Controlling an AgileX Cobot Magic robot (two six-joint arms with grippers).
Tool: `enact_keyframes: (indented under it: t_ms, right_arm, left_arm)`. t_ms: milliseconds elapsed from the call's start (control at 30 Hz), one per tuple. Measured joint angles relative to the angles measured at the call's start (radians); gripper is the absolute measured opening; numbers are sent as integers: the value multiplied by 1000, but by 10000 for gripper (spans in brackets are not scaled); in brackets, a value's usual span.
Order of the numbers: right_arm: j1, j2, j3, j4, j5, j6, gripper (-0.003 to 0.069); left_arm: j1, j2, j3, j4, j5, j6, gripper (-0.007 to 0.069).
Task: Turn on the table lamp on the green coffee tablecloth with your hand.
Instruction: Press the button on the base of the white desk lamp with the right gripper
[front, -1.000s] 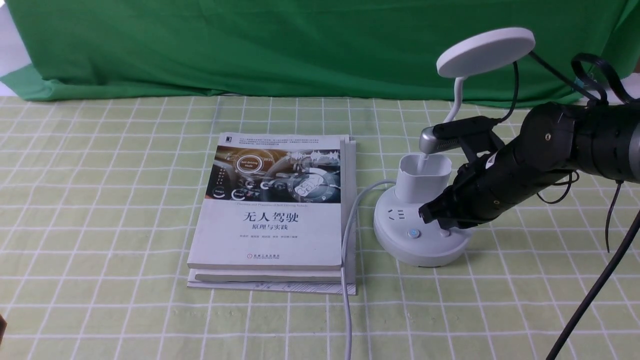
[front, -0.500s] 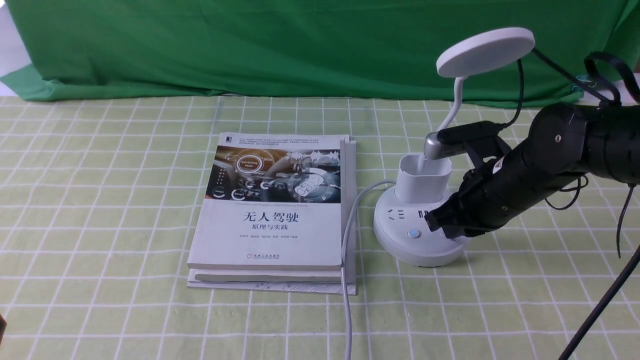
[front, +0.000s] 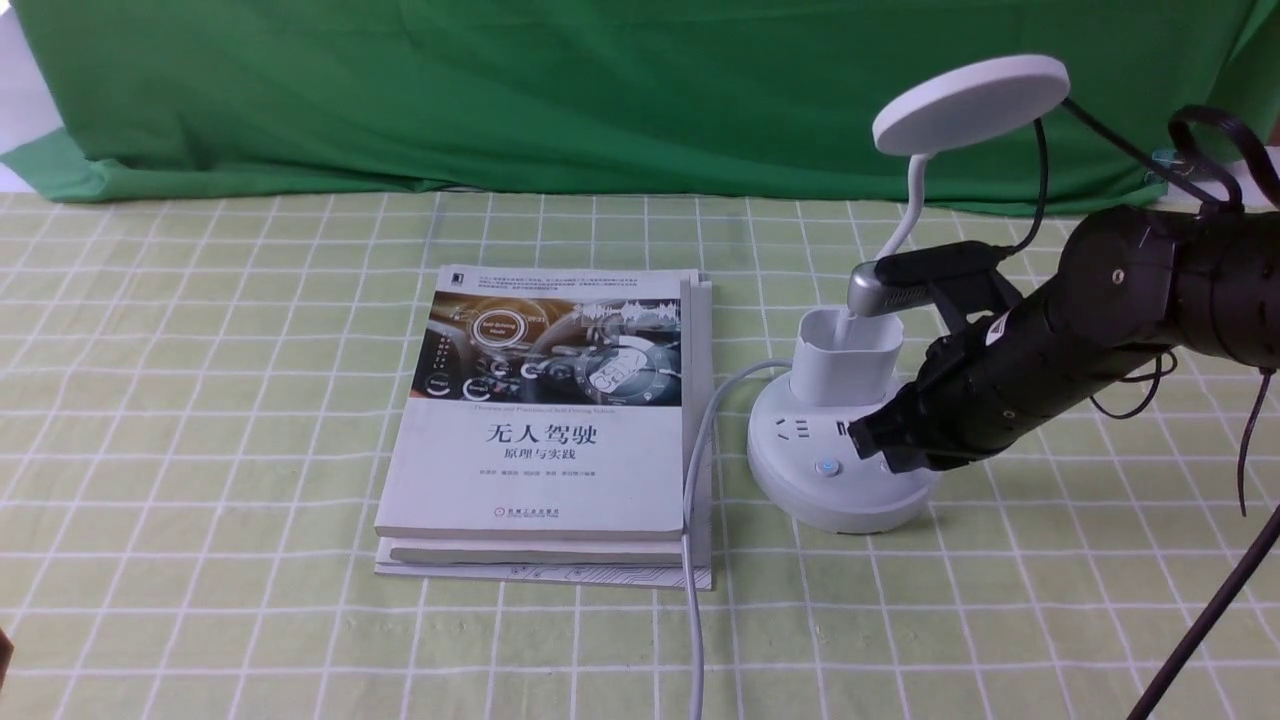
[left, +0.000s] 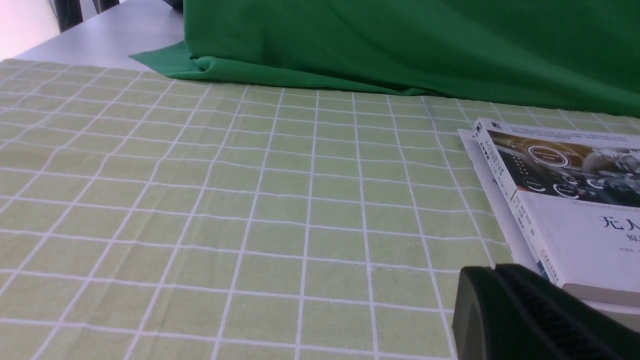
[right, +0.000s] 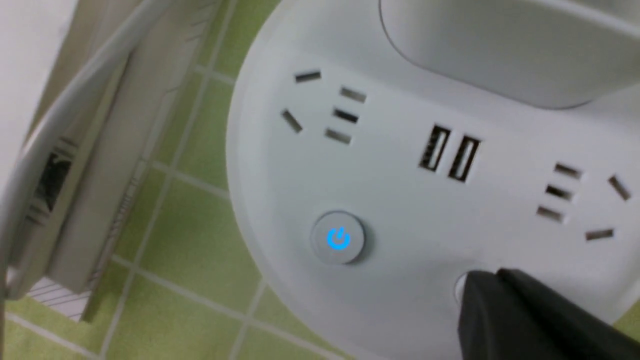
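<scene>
Gridded green cloth (front: 300, 400) on counter. Your R tool (right: 495, 272) shut, empty, near lamp (front: 845, 490) btn. Base prob. stable, gooseneck likely bendy; hold base rim if needed. L tool (left: 492, 267) shut.

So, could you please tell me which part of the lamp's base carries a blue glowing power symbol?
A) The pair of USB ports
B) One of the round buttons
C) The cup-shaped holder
B: the blue power symbol glows on a round button set in the lamp's white base.
</scene>
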Motion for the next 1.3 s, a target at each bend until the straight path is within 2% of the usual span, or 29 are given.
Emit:
enact_keyframes:
  t_ms: [500, 900, 1300]
  right_arm:
    - [0, 47, -12, 3, -15, 1, 32]
    - [9, -12, -16, 1, -10, 1, 32]
    - [9, -99, -2, -1, 153, 1, 32]
  left_arm:
    - [0, 0, 0, 0, 0, 0, 3]
    - [0, 0, 0, 0, 0, 0, 3]
    - [0, 0, 0, 0, 0, 0, 3]
